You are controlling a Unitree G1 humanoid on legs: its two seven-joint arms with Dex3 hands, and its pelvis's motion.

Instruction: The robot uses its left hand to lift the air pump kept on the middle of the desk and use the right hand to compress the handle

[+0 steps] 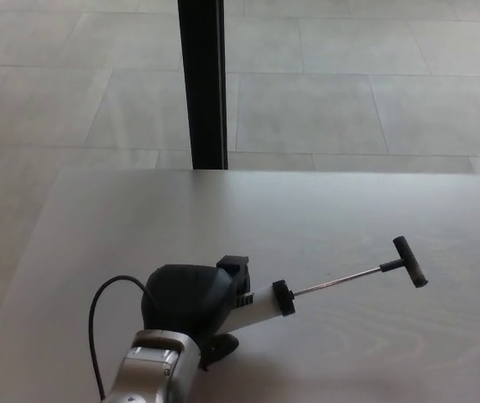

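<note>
left: black cable loop [97, 323] beside the silver forearm. black left hand [185, 304] sits over the rear of the small hand air pump, white cylinder body with black collar [261, 304], low left of centre on the pale grey desk [349, 218]; fingers wrapped round the barrel. thin metal rod [336, 281] fully drawn out rightward to the black t-shaped handle [410, 261]. right hand not in view. judgement: light, rigid plastic, smooth barrel may twist; hold barrel, press the t-bar along the rod, which could bend under side load.
</note>
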